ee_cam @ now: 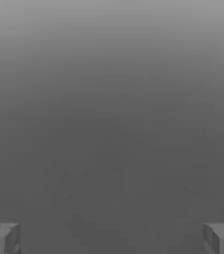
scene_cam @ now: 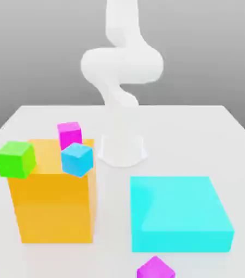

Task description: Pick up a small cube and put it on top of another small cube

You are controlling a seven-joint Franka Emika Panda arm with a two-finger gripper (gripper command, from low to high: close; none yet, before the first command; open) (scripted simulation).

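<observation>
No brand, label or writing shows on anything. The small cube (scene_cam: 155, 269), violet-magenta, sits on the white surface (scene_cam: 200, 125) at the near edge of the exterior view, just in front of the flat cyan block (scene_cam: 178, 214); it is turned so a corner faces the camera, and has no long axis. A pinker cube (scene_cam: 69, 134), a blue cube (scene_cam: 77, 159) and a green cube (scene_cam: 16, 159) are at the top of the orange block (scene_cam: 54, 203). The claw (ee_cam: 112, 238) stands wide apart, holding nothing.

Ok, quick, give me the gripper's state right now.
Gripper: open, fingers spread wide apart, nothing between them.
</observation>
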